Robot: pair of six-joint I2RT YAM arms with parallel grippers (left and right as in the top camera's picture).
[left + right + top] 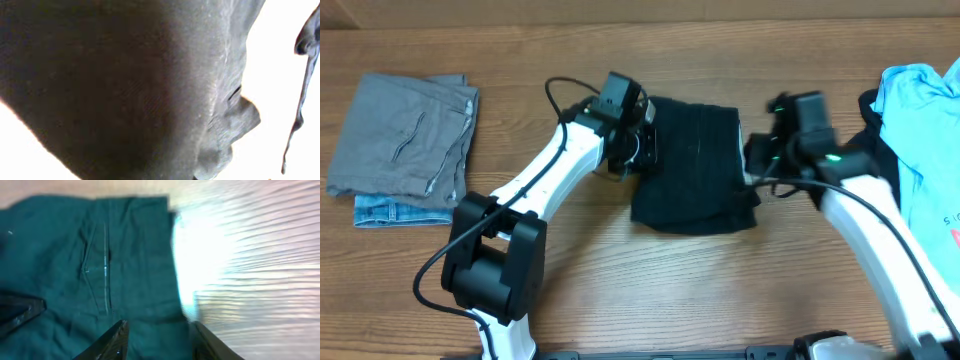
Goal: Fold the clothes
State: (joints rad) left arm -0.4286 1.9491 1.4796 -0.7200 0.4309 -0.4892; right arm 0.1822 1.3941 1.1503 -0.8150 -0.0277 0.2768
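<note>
The black garment (692, 165) lies folded at the table's middle. In the right wrist view it looks teal, with a pocket seam (100, 260). My left gripper (638, 148) sits at its upper left edge. Dark fabric (125, 85) fills the left wrist view and hides the fingers. My right gripper (753, 165) is at the garment's right edge. It is open (160, 330), with the fabric edge below its fingers. A light blue T-shirt (920, 130) lies at the far right. A folded grey piece (405, 135) lies on a denim piece (385, 212) at the far left.
Another dark piece (868, 108) shows under the T-shirt's left side. Bare wooden table (670, 290) runs along the front, between the two arm bases.
</note>
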